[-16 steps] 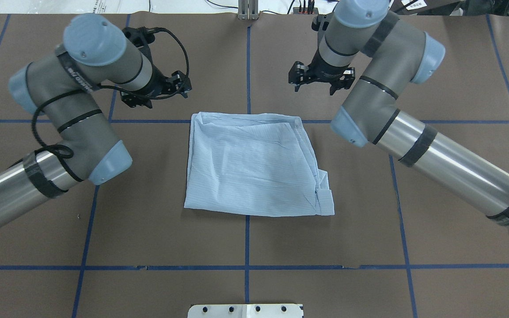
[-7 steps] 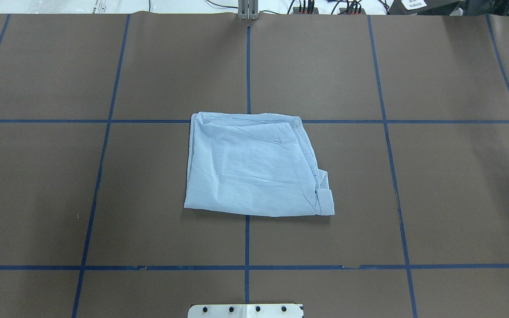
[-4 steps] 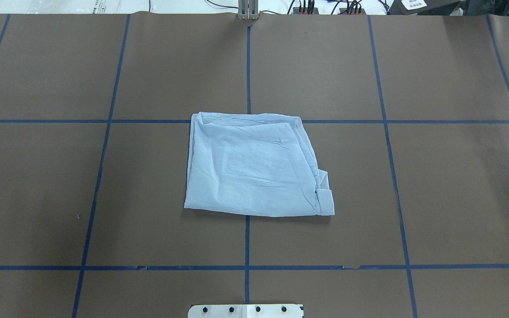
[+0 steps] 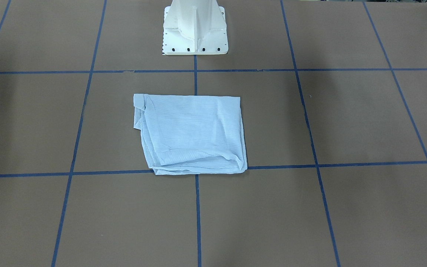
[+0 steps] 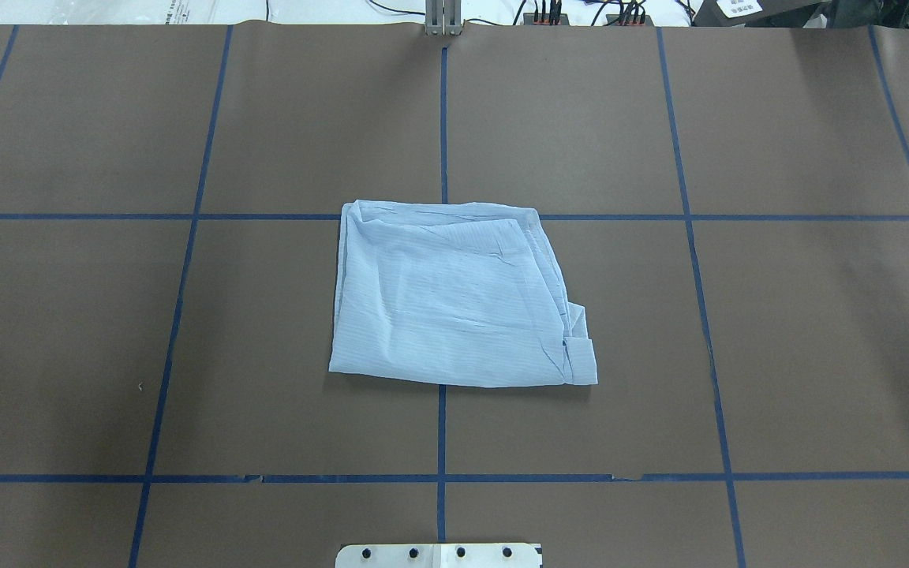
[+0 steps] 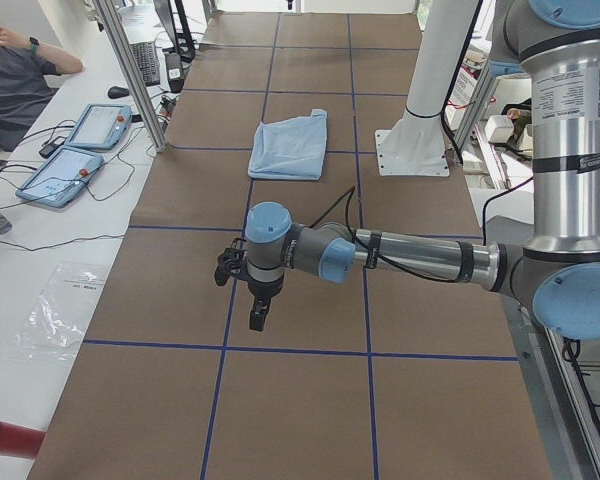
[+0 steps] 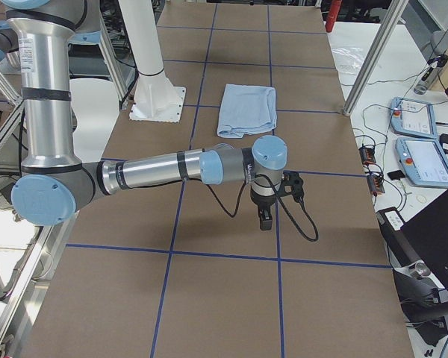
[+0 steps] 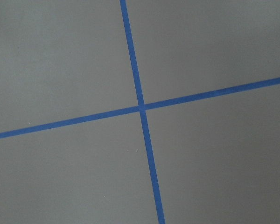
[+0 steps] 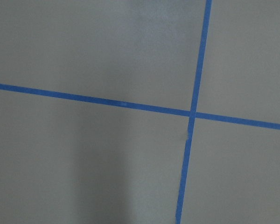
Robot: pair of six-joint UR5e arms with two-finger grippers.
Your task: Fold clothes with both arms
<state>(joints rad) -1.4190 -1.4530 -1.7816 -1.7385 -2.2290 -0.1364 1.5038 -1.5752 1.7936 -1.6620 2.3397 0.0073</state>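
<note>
The clothes, one light-blue striped shirt [image 5: 454, 300], lie folded into a rough square at the table's middle, also seen from the front [image 4: 191, 133] and from both ends [image 6: 290, 145] [image 7: 246, 110]. Neither arm touches them. My left gripper [image 6: 258, 318] hangs point-down over bare table far toward the left end; I cannot tell whether it is open or shut. My right gripper [image 7: 265, 218] hangs the same way far toward the right end, its state equally unreadable. Both wrist views show only brown table and a crossing of blue tape.
The white pedestal [image 4: 195, 29] stands at the table's robot-side edge. Blue tape lines [image 5: 440, 430] grid the brown table. Beyond the far edge sit control tablets [image 6: 80, 150] [image 7: 418, 142], aluminium posts and a seated person [image 6: 10, 80].
Both arms, which stood either side of the shirt's far edge 2.2 s ago, have swung outward and left the overhead view. The shirt has not moved.
</note>
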